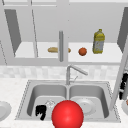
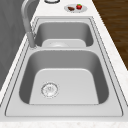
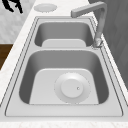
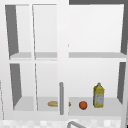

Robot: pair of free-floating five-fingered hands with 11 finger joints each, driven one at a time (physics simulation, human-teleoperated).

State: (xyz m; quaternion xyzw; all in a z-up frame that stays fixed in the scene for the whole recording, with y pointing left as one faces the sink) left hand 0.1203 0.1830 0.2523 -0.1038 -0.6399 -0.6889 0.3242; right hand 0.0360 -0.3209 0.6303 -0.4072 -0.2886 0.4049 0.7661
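Observation:
My left hand hangs low in front of the sink's left basin, fingers relaxed and pointing down, holding nothing. In the right side view the left hand floats off the counter's front edge, near a white plate. My right hand is at the far right, partly hidden behind the edge of an open cabinet door. A big red ball covers the sink's front rim at the middle. A white plate lies in the right basin.
The faucet stands behind the divider, spout turned right. The cabinet shelf holds a bread loaf, an orange fruit and a yellow bottle. A plate with a strawberry sits on the right counter.

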